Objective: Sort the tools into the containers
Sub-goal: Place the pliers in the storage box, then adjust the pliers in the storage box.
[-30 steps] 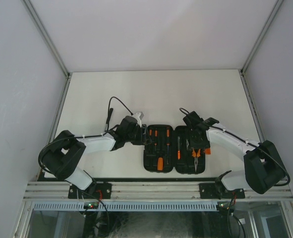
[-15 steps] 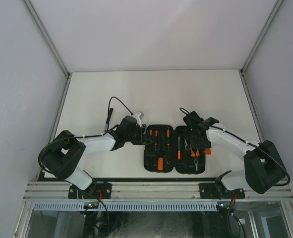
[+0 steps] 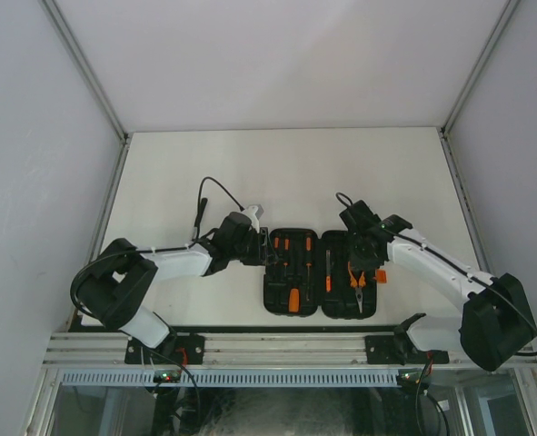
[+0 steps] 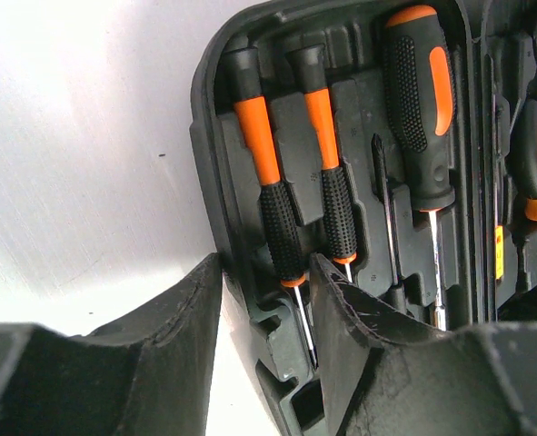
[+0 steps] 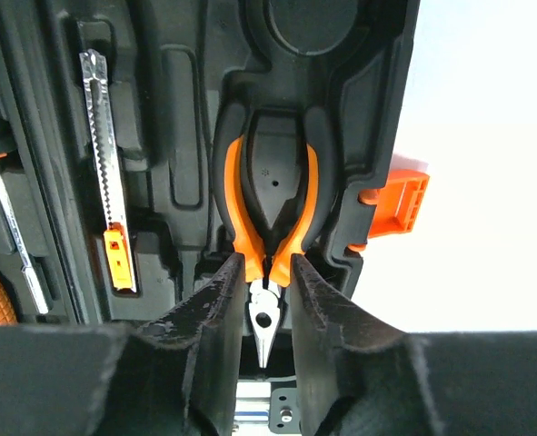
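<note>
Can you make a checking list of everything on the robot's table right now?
Surface: white table, flat.
Job's things: black tool case lies open; pliers, thin screwdrivers and thick screwdriver sit in its slots.
Clutter: loose black-handled tool behind the left arm.
Grippers: left gripper open, straddling the case's rim; right gripper has fingers close on both sides of the pliers, grip unclear.
Cables: left arm's cable and right arm's cable, black loops.
Surroundings: white walls; metal rail at the near edge.
</note>
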You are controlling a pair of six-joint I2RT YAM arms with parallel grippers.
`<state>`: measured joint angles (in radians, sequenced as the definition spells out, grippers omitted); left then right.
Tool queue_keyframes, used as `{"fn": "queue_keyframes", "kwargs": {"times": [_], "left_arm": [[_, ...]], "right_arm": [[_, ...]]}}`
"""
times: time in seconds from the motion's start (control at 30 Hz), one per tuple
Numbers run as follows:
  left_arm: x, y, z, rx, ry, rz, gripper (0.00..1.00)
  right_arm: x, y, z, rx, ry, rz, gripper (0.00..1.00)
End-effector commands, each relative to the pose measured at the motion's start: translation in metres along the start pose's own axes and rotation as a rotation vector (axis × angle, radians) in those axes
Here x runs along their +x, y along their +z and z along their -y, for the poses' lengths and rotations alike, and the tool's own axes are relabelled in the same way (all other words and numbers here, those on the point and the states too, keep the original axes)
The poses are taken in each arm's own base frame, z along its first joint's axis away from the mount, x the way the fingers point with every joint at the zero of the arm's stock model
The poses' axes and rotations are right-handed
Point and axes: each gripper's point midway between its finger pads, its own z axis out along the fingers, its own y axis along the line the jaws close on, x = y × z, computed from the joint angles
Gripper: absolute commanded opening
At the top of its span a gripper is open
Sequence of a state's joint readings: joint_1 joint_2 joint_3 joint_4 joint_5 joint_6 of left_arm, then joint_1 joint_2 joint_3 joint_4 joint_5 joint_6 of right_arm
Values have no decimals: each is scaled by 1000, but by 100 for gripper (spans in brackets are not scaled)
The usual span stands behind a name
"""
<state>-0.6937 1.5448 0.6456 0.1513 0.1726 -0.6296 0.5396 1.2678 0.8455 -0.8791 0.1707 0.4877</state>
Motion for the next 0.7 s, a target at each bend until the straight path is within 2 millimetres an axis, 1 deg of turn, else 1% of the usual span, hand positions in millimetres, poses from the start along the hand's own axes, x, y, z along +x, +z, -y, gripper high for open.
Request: {"fn": "queue_keyframes", "kwargs": {"times": [0.0, 0.1, 0.37, 0.67], "left_arm": [[-19, -1, 23, 86, 0, 42, 46], [-20, -3, 24, 84, 3, 49, 46], [-21, -4, 24, 84, 2, 50, 46], [-22, -7, 25, 91, 5, 59, 45]], "right_arm": [[0, -7, -1, 21, 25, -4, 24], [7, -4, -1, 35, 30, -29, 24], [23, 13, -1, 63, 31, -109, 21], [48, 30, -10, 76, 5, -221, 20]]}}
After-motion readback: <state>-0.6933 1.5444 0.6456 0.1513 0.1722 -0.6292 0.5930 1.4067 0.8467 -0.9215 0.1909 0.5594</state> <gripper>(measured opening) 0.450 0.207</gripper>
